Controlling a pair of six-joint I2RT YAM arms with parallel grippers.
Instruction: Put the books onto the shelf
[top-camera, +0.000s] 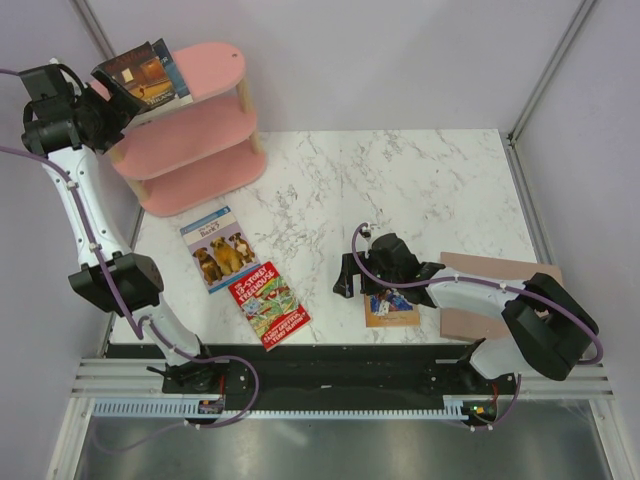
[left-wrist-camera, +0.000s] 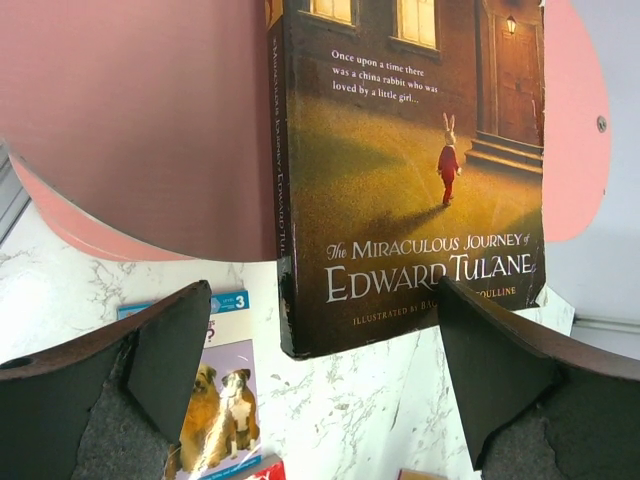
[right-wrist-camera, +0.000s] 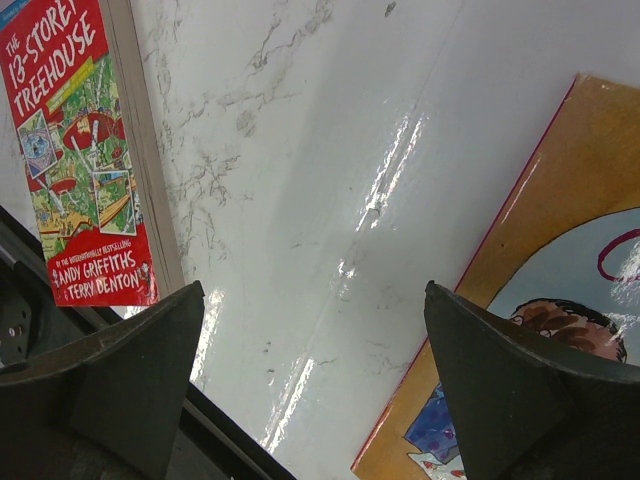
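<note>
Paperbacks (top-camera: 218, 250) thin, light, slick, probably floppy: brown one (left-wrist-camera: 410, 180) overhangs shelf (top-camera: 200, 135) top before wide-open left end effector (left-wrist-camera: 325, 290); orange one (right-wrist-camera: 580, 200) flat on bench (top-camera: 400, 190) below wide-open right end effector (right-wrist-camera: 312, 300), best pinched at an edge slid past bench lip.

My left pincer (left-wrist-camera: 322, 300) gapes at the shelf's (top-camera: 215, 65) top board, where the dark brown book (left-wrist-camera: 410, 170) juts over the edge, just ahead of my fingers' gap. My right pincer (right-wrist-camera: 315, 300) hangs wide over bare surface (top-camera: 400, 190), with the orange-tan book (right-wrist-camera: 520, 300) beside one finger and the treehouse book (right-wrist-camera: 75, 150) off the other. The brown board (top-camera: 470, 318) flanks that arm.
</note>
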